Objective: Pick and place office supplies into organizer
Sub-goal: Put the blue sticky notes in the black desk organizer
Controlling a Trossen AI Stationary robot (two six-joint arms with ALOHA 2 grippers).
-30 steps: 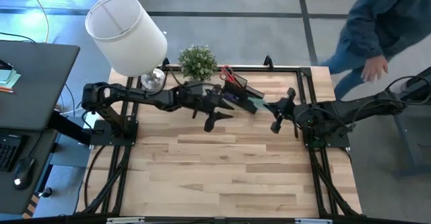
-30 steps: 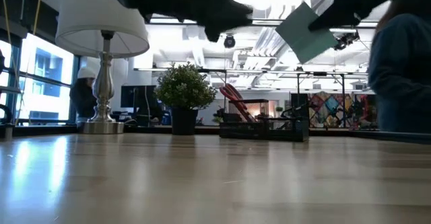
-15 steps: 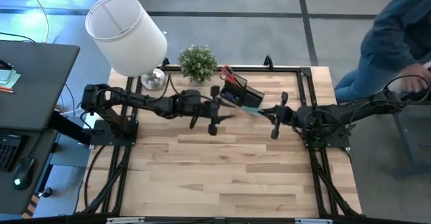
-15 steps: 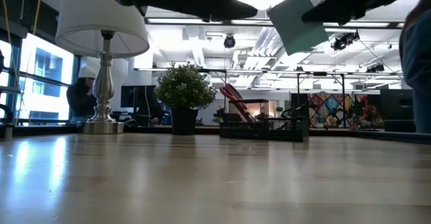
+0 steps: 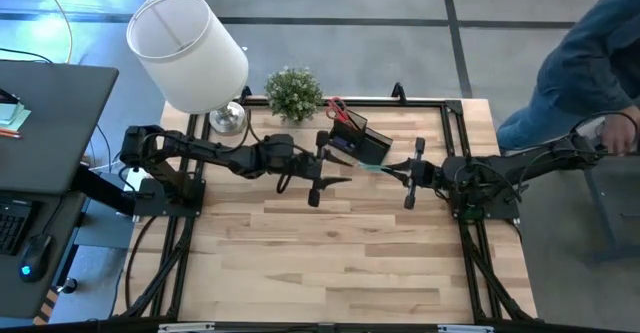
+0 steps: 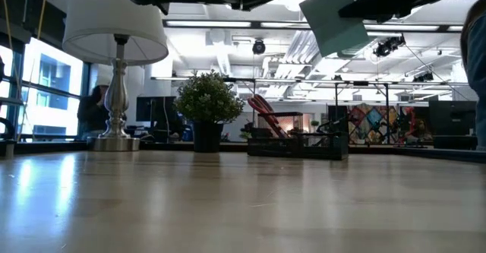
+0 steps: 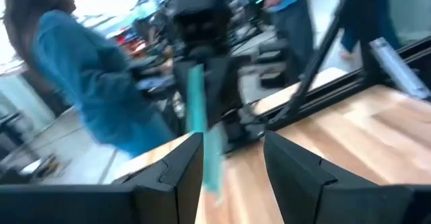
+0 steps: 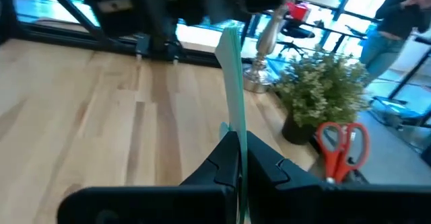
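Note:
My right gripper point(image 8: 237, 158) is shut on the square mint-green sticky-note pad point(image 6: 334, 21), held high above the table near the black organizer point(image 5: 352, 136). My left gripper point(image 7: 232, 163) is open. It faces the pad point(image 7: 199, 120) from the table's left, and I see no touch. The red-handled scissors point(image 8: 340, 146) stand handles-up in the organizer point(image 6: 296, 145). The other supplies are hidden. My right gripper pinches the sticky-note pad between its two fingers point(image 8: 219, 163) at one edge point(image 8: 237, 138). The fingers come level from the table's right. The pad is lifted clear and stands on edge, reaching out past the fingertips toward the left arm.
The potted plant point(image 5: 293, 91) and the lamp point(image 5: 190, 51) stand along the far edge, left of the organizer. A person in a blue top point(image 5: 590, 63) stands past the table's right far corner. Bare wood lies toward the near edge point(image 5: 330, 263).
My right gripper has carried the pad slightly toward the near edge, staying shut. My left gripper has risen, to the top edge of the low view. The person has stepped away to the right.

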